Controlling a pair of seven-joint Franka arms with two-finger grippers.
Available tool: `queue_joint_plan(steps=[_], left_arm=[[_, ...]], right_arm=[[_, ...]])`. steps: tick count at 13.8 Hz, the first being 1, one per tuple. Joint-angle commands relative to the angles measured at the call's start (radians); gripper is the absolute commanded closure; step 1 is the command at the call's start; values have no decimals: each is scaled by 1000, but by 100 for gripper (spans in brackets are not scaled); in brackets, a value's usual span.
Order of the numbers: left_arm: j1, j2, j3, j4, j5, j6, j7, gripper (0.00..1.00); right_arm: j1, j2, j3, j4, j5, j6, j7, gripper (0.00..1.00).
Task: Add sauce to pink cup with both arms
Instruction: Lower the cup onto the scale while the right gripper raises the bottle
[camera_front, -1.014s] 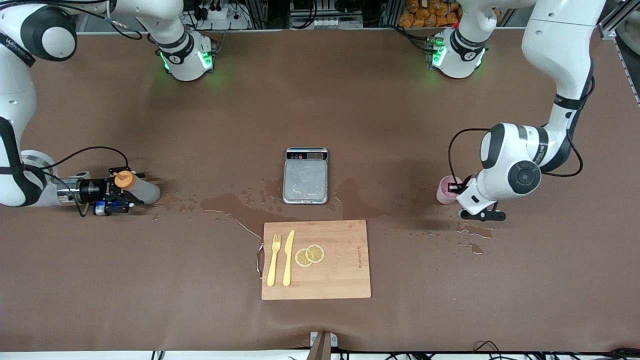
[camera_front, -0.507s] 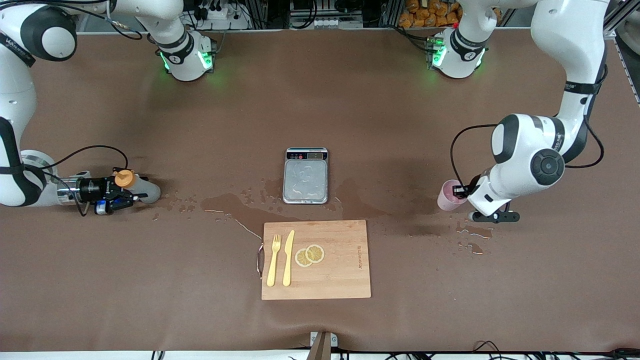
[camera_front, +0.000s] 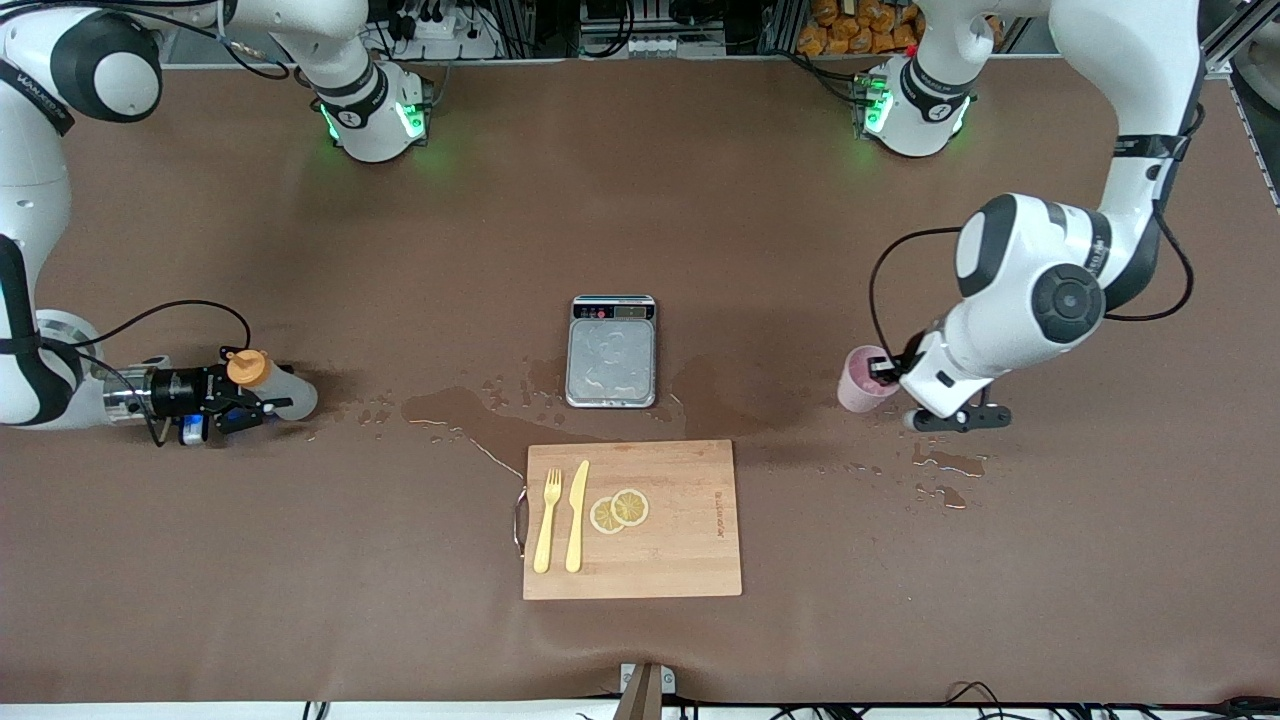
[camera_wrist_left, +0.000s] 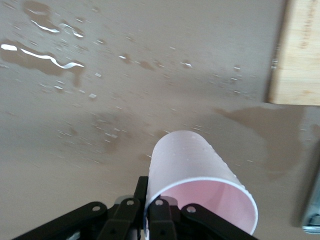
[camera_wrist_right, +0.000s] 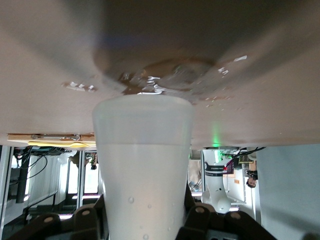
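We have both task items in hand. Our left hand (camera_front: 885, 375) is pinched shut on the rim of the pink cup (camera_front: 858, 380), carrying it tilted, low over the wet tabletop (camera_front: 700, 200) between the left arm's end and the silver scale (camera_front: 611, 350). Our right hand (camera_front: 238, 398) is clamped around the sauce bottle (camera_front: 272, 385) at the right arm's end, the bottle held nearly upright with its orange cap (camera_front: 246, 368) up.

To do this step well, we judge we should level the cup, bring both toward the middle, and tip the nozzle over the rim before squeezing.

The scale, the cutting board (camera_front: 632, 518) with fork (camera_front: 547, 520), knife (camera_front: 577, 515) and lemon slices (camera_front: 619, 510), and the puddles (camera_front: 470, 412) sit between our arms, so we would keep above them.
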Motion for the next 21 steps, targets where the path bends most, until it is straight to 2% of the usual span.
queue_joint_plan(steps=[1, 3, 5, 9, 13, 16, 19, 21], left_arm=[[-21, 4, -73, 47, -6, -41, -146, 100], [-62, 21, -90, 85, -17, -42, -243, 100], [-135, 60, -90, 140, -17, -42, -355, 100], [-289, 186, -88, 263, -12, -41, -548, 100], [-377, 318, -82, 403, -6, -33, -711, 100], [-413, 367, -79, 443, -8, -9, -747, 100], [-446, 395, -74, 443, -8, 71, -768, 100], [-470, 413, -74, 443, -8, 111, -770, 100]], right_arm=[[38, -26, -9, 68, -52, -6, 100, 45], [66, -34, -7, 116, -96, -6, 150, 45], [88, -53, -12, 122, -104, -3, 191, 45], [174, -146, -9, 119, -185, 72, 324, 45], [274, -230, -7, 119, -254, 125, 514, 45], [346, -290, -6, 113, -341, 164, 648, 45], [418, -316, -10, 113, -361, 165, 765, 45], [486, -336, -6, 114, -476, 194, 875, 45]])
